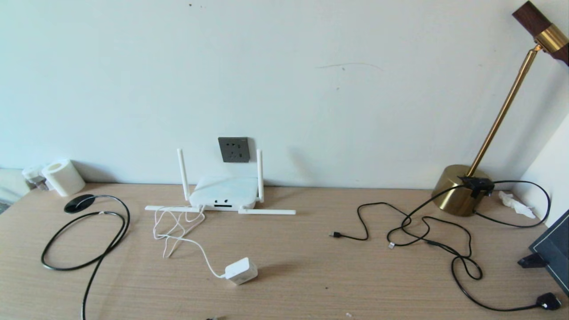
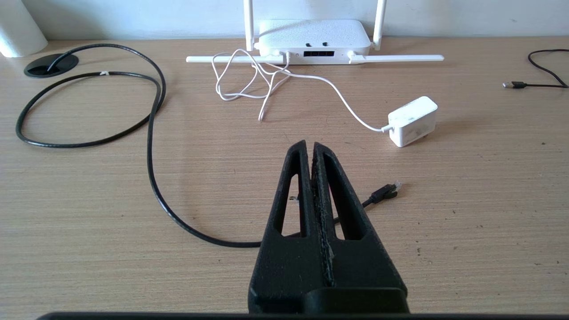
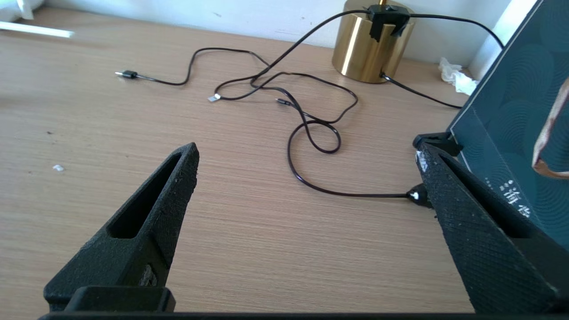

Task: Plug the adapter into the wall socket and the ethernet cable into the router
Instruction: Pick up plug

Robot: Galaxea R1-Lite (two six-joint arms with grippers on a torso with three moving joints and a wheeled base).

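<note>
The white adapter (image 1: 241,270) lies on the wooden desk near the front, and its thin white cord runs in loose loops to the router (image 1: 223,194). The router sits against the wall below the dark grey wall socket (image 1: 234,149). The black ethernet cable (image 1: 128,218) loops on the desk's left side. Its clear-tipped plug (image 2: 386,191) lies loose just past my left gripper (image 2: 310,144), which is shut and empty, short of the adapter (image 2: 412,121) and the router (image 2: 313,40). My right gripper (image 3: 307,153) hangs open over bare desk. Neither gripper shows in the head view.
A brass lamp (image 1: 458,191) stands at the back right with thin black USB cables (image 1: 422,226) tangled in front of it. A dark box (image 1: 555,249) leans at the right edge. A white paper roll (image 1: 64,178) and a black cable disc (image 1: 79,203) are at the back left.
</note>
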